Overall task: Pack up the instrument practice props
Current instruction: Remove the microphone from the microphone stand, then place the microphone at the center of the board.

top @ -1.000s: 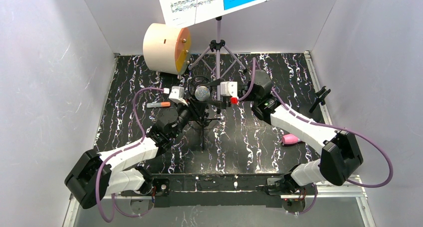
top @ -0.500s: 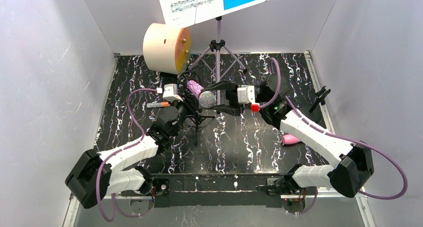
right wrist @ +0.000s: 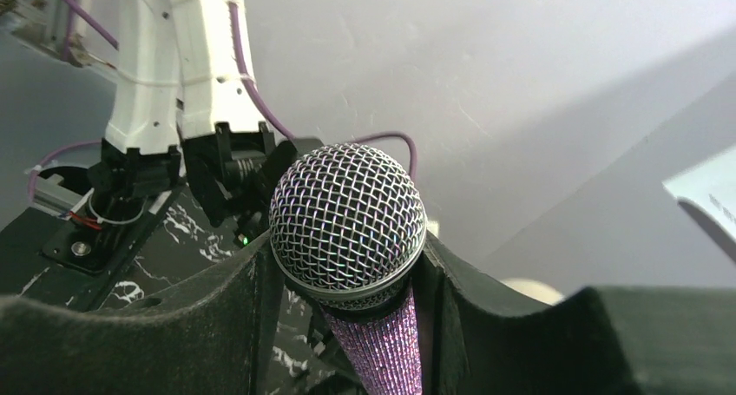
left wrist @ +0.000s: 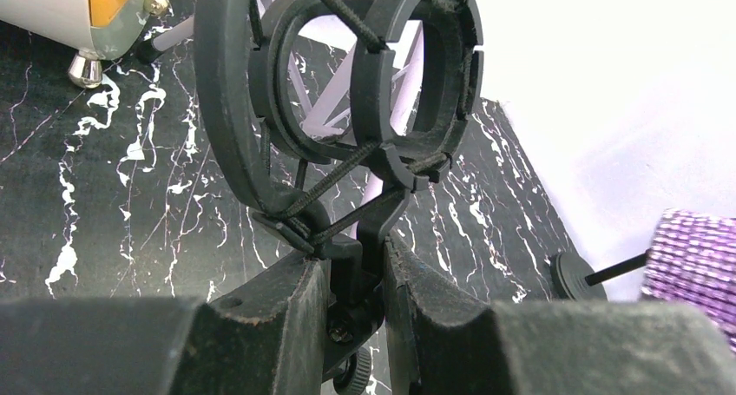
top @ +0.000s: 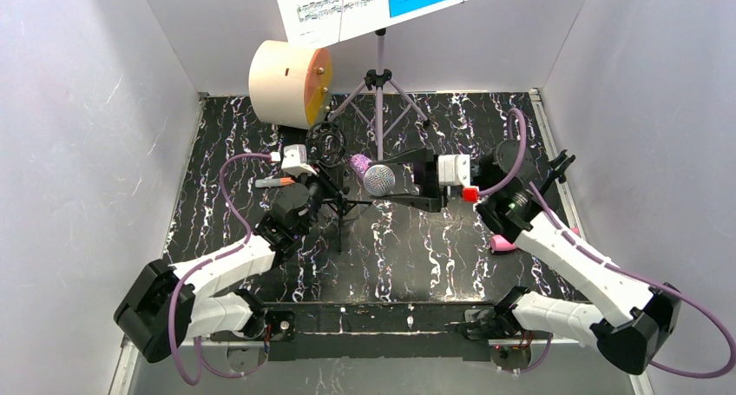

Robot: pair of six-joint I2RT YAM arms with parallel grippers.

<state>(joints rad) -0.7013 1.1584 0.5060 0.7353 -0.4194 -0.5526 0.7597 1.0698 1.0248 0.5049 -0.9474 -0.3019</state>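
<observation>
Right gripper (right wrist: pixel 347 273) is clamped tight on the glittery purple silver-headed microphone (right wrist: pixel 347 217), holding it steeply tilted, head up, just right of the ring cradle (left wrist: pixel 221 108), not touching. Left gripper (left wrist: pixel 354 278) pinches the thin black mic tripod (left wrist: pixel 375 226) below that cradle, I'd guess so it doesn't tip.

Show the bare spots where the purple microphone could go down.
Bare: the near centre of the mat between left arm and right arm, and the far right corner beside the music rack legs. Crowded: the far left around the drum, mic tripod and orange marker.
</observation>
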